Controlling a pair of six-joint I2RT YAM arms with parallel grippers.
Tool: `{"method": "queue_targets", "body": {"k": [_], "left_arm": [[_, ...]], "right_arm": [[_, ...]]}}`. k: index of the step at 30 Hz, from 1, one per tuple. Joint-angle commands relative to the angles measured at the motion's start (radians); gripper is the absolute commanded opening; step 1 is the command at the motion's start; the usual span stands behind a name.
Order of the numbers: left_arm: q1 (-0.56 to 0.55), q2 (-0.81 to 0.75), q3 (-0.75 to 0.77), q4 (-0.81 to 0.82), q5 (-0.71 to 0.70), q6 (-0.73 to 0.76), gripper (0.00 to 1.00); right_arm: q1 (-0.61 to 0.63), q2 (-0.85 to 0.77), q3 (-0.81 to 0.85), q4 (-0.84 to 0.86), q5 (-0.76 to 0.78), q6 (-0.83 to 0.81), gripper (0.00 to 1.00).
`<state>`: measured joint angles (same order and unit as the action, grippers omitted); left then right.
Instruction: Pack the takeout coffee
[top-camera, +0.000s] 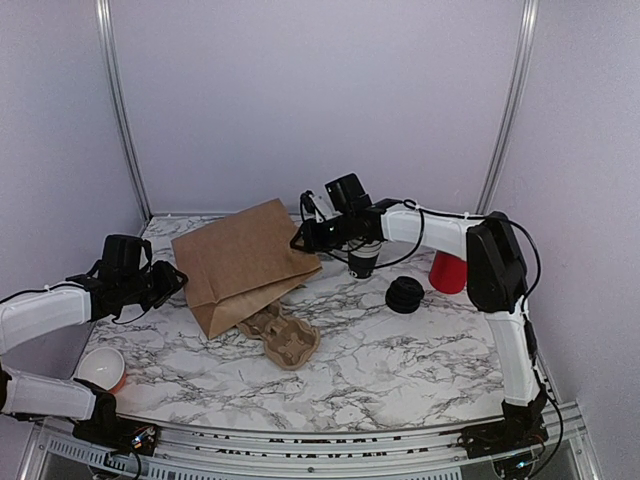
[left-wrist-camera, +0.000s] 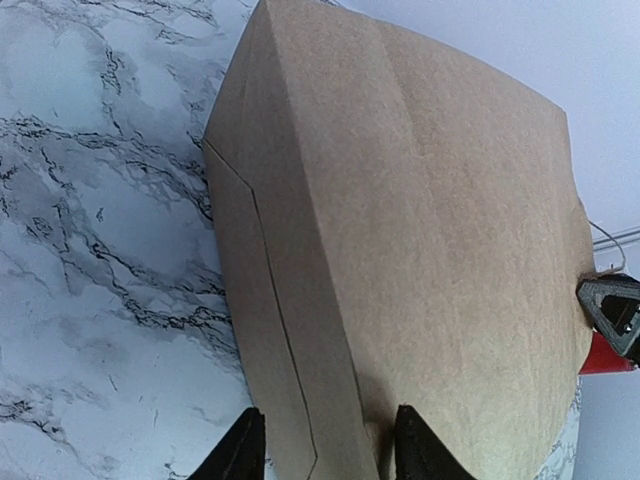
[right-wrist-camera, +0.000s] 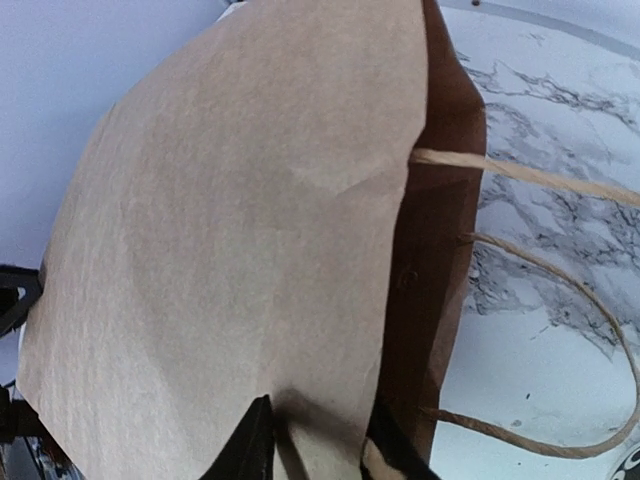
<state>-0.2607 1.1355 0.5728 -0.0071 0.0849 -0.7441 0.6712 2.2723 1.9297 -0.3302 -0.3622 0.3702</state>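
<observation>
- Brown paper bag (top-camera: 245, 262) on its side on marble table (top-camera: 400, 370), mouth to the R, flat bottom to the L.
- L gripper (top-camera: 168, 282) at bag's bottom end; in L wrist view, fingers (left-wrist-camera: 245, 452) clamped across the folded bottom edge, paper filling the gap btwn them.
- R gripper (top-camera: 306, 238) at bag's mouth; in R wrist view, one finger outside the upper wall, other inside the dark opening, pinching that wall.
- Twine handles (right-wrist-camera: 545, 178) loose over the marble by the mouth.
- Black cup (top-camera: 363, 262) upright on table, outside bag, just R of mouth, under R forearm; top partly hidden, so lid or no lid: can't tell.
- Cardboard cup tray (top-camera: 285, 340) flat on table, far end tucked under bag's near side.
- Black ribbed stack (top-camera: 405, 294) near cup, to its R.
- Red cup (top-camera: 447, 272) further R.
</observation>
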Motion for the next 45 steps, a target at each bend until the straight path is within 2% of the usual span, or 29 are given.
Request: {"method": "queue_targets", "body": {"k": [1, 4, 5, 14, 21, 26, 30, 34, 45], "left_arm": [[0.007, -0.006, -0.012, -0.017, 0.006, 0.008, 0.45], [0.008, -0.016, -0.005, -0.025, 0.01, 0.012, 0.45], [0.009, -0.021, -0.002, -0.029, 0.01, 0.013, 0.45], [0.016, -0.074, 0.067, -0.106, -0.002, 0.056, 0.46], [0.025, -0.124, 0.169, -0.185, -0.016, 0.103, 0.57], [0.027, -0.119, 0.21, -0.189, -0.013, 0.107, 0.59], [0.026, -0.105, 0.229, -0.19, -0.006, 0.107, 0.6], [0.027, -0.092, 0.251, -0.19, -0.003, 0.111, 0.6], [0.026, -0.072, 0.284, -0.182, 0.006, 0.107, 0.6]], "right_arm": [[0.008, -0.079, 0.029, 0.016, -0.037, 0.004, 0.2], [0.017, -0.103, 0.046, 0.012, -0.033, 0.002, 0.02], [0.02, -0.11, 0.053, 0.01, -0.03, 0.001, 0.0], [0.06, -0.143, 0.192, -0.093, 0.074, -0.087, 0.0], [0.111, -0.163, 0.353, -0.197, 0.255, -0.279, 0.0], [0.194, -0.17, 0.389, -0.192, 0.419, -0.43, 0.0], [0.25, -0.111, 0.494, -0.303, 0.546, -0.546, 0.0], [0.298, -0.099, 0.5, -0.384, 0.645, -0.62, 0.0], [0.308, -0.132, 0.458, -0.578, 0.554, -0.607, 0.0]]}}
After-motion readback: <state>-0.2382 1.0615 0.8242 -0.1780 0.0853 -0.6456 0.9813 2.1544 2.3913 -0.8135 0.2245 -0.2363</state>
